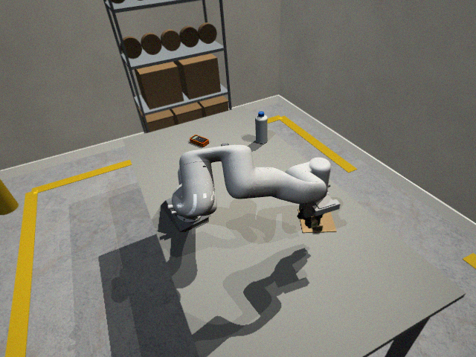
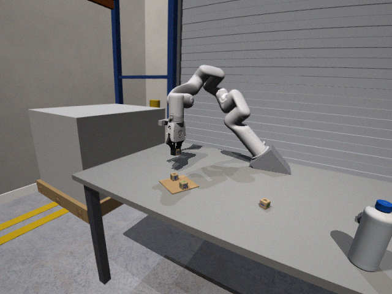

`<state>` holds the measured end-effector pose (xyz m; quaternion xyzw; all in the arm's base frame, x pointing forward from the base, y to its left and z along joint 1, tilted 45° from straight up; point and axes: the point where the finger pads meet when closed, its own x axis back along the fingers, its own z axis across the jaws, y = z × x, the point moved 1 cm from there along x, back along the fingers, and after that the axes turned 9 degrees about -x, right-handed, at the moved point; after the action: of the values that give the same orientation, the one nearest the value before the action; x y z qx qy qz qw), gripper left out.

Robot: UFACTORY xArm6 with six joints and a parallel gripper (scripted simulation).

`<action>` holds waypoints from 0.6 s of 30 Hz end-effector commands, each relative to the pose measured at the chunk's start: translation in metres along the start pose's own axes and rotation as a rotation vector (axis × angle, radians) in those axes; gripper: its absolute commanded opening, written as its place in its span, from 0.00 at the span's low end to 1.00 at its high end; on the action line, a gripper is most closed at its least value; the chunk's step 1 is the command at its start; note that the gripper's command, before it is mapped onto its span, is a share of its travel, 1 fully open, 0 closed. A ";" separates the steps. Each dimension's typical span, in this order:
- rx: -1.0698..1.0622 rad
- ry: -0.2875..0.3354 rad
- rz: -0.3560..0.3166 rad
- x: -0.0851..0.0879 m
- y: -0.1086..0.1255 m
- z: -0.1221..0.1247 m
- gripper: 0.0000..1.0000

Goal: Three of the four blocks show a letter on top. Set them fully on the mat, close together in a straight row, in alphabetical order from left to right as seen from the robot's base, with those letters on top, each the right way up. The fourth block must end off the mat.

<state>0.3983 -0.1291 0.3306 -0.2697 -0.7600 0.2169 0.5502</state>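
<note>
My gripper is shut on a small tan block and holds it in the air above the far side of the brown mat. Two blocks stand on the mat: a tan one at the back and one with green faces nearer the front. Another tan block lies off the mat on the table, toward the bottle. In the top view the gripper hangs over the mat and the arm hides most of the blocks. I cannot read any letters.
A white bottle with a blue cap stands near the table corner; it also shows in the top view. An orange meter lies behind the robot base. A large grey box stands beside the table's far end.
</note>
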 end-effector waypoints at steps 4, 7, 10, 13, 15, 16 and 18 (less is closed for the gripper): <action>-0.215 0.016 0.030 -0.002 0.057 -0.039 0.28; -0.269 0.014 0.031 -0.003 0.073 -0.049 0.28; -0.320 0.014 0.031 -0.003 0.087 -0.058 0.28; -0.368 0.013 0.032 -0.003 0.101 -0.066 0.28; -0.385 0.013 0.032 -0.004 0.106 -0.069 0.28; -0.389 0.013 0.032 -0.004 0.108 -0.070 0.28; -0.392 0.013 0.032 -0.004 0.109 -0.070 0.28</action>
<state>0.4814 -0.0490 0.2804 -0.3804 -0.7794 0.0766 0.4918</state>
